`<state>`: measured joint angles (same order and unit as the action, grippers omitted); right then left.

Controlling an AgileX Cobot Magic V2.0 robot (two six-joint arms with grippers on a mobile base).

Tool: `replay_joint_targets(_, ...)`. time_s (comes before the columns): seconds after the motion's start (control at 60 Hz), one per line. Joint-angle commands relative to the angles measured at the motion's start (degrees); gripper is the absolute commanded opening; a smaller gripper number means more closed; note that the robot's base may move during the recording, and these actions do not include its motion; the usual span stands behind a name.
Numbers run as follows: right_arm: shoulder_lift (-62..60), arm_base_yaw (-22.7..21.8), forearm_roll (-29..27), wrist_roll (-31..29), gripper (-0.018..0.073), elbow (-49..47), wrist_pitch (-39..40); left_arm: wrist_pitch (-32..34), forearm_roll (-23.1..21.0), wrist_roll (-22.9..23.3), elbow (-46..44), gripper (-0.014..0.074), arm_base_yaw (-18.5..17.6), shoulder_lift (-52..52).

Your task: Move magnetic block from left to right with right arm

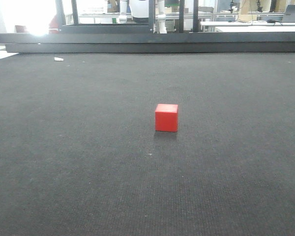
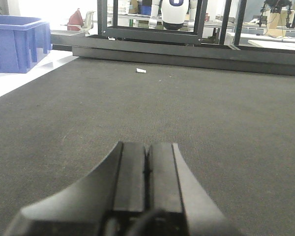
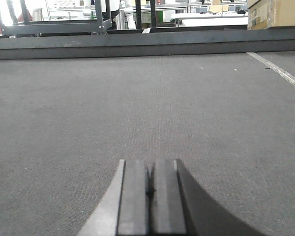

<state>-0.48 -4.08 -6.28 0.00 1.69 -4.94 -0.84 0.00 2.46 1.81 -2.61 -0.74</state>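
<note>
On the dark mat [image 1: 64, 172], roughly mid-frame in the front view: magnetic block [image 1: 166, 118] resting flat on one face, both pincers closed.

Red cube sits square and upright, top face and front face visible, small shadow at its base (it shows only in the front view). Left gripper [image 2: 146, 150] hangs low over the mat with its two fingers pressed together, only a thin seam between them. Right gripper [image 3: 148, 164] looks the same: fingers together, thin seam, bare mat ahead of it. Small white scrap [image 1: 58, 59] lies on the mat near the far left edge, well apart from the cube. Black rail [image 1: 147, 43] runs along the mat's far edge. Blue bin [image 2: 14, 42] stands off the mat to the left in the left wrist view; cardboard box [image 3: 278, 12] is at top right of the right wrist view.
</note>
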Motion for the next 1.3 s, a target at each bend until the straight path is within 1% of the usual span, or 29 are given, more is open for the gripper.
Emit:
replay_joint_targets(0.0, -1.2, -0.1, -0.2, -0.6, 0.0083, -0.2, 4.9, 5.2, 0.0, 0.2, 0.3, -0.0116, 0.1, -0.8)
replay_joint_targets(0.699, -1.2, -0.1, -0.2, -0.6, 0.0083, -0.2, 4.9, 5.2, 0.0, 0.2, 0.3, -0.0116, 0.1, -0.8)
replay_joint_targets(0.883, -1.2, -0.1, -0.2, -0.6, 0.0076, -0.7, 7.9, 5.2, 0.0, 0.2, 0.3, -0.0116, 0.1, -0.8)
replay_joint_targets(0.949, -1.1, -0.1, -0.3, 0.0, 0.0076, -3.0, 4.3, 5.2, 0.0, 0.2, 0.3, -0.0116, 0.1, -0.8)
replay_joint_targets(1.049, 1.1, -0.1, -0.3, 2.9, 0.0076, -7.8, -0.9, 5.2, 0.0, 0.2, 0.3, -0.0116, 0.1, -0.8)
replay_joint_targets(1.199, 9.5, -0.1, -0.2, 2.9, 0.0077, -17.5, -3.0, 5.2, 0.0, 0.2, 0.3, -0.0116, 0.1, -0.8)
replay_joint_targets(1.282, 15.5, 0.0, -0.2, 2.9, 0.0105, -22.7, -3.2, 5.2, 0.0, 0.2, 0.3, -0.0116, 0.1, -0.8)
